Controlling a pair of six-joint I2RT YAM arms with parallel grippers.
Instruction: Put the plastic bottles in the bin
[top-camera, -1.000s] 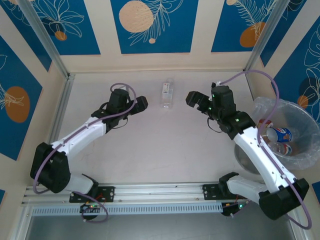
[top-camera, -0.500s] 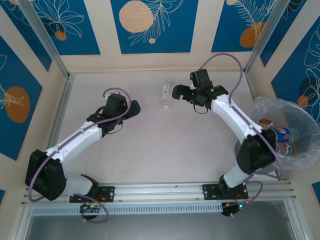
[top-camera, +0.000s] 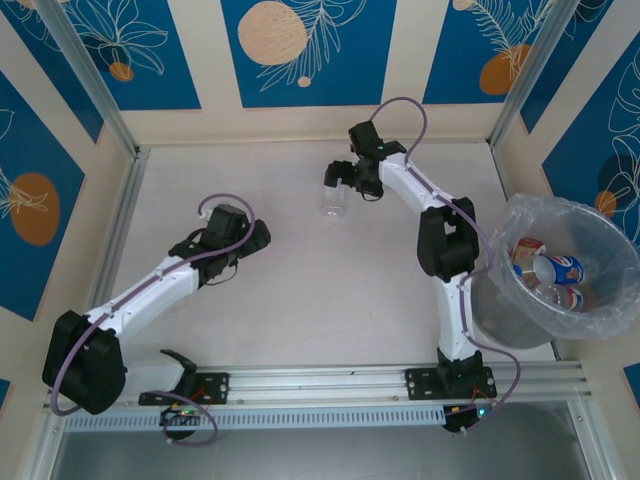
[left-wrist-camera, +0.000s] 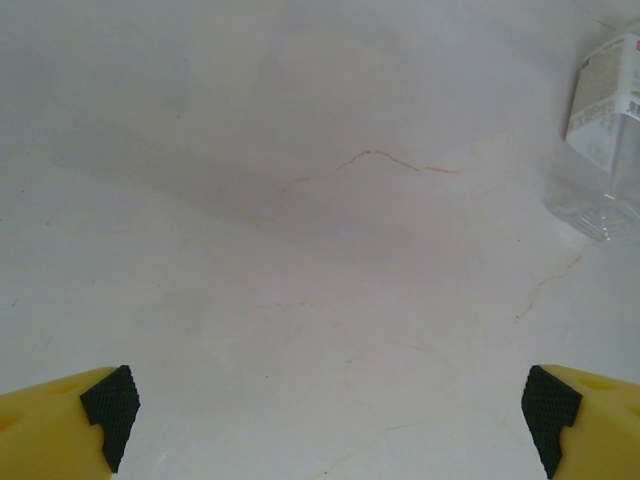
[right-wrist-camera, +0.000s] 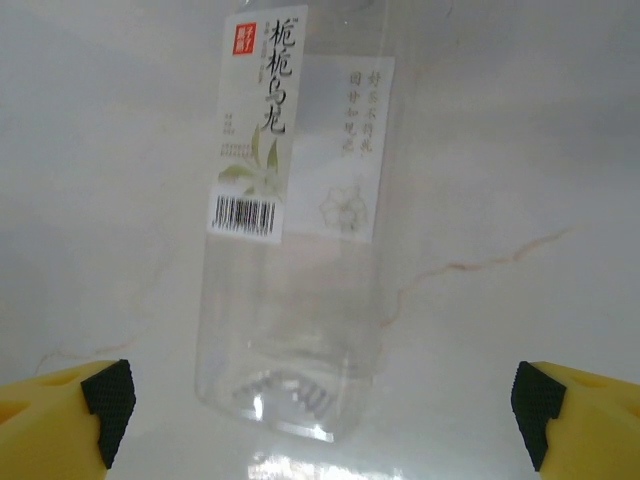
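Observation:
One clear plastic bottle with a white label lies on the table at the far middle. My right gripper hangs over its upper end, open. In the right wrist view the bottle lies lengthwise, base nearest the camera, between the widely spread yellow fingers of the right gripper, which do not touch it. My left gripper is open over bare table, left of and nearer than the bottle. Its wrist view has the bottle's base at the upper right, well away from the left gripper. The bin stands at the right edge.
Several bottles with red and blue labels lie inside the bag-lined bin. Blue-and-cream panelled walls close the table at the back and both sides. A metal rail runs along the near edge.
My right arm has swung away from the bin, far and leftward, until its gripper came over the bottle. The left arm has drawn back toward the near left. The bottle has not moved.

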